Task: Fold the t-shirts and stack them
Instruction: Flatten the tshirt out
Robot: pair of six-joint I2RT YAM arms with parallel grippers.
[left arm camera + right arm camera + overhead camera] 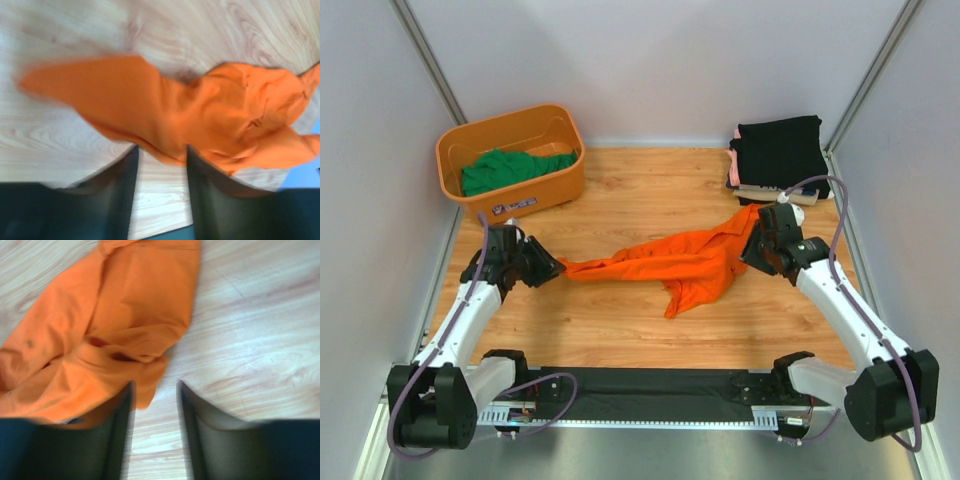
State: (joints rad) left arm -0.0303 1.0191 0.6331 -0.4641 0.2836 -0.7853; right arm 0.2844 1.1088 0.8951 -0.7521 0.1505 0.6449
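The bright orange t-shirt (680, 262) lies stretched in a long crumpled band across the middle of the wooden table. My left gripper (552, 268) is at the shirt's left tip, and in the left wrist view (161, 150) it is open: bare wood shows between the jaws and the cloth (200, 110) lies just past the tips. My right gripper (750, 243) is at the shirt's right end. In the right wrist view (154, 385) it is open too, with the orange cloth (115, 315) reaching its left finger. A green t-shirt (505, 168) lies in the basket. A folded black t-shirt (780, 150) tops a stack.
The rigid orange basket (532, 192) stands at the back left. The folded stack sits in the back right corner, pale layers (775, 192) under the black one. White walls close in both sides and the back.
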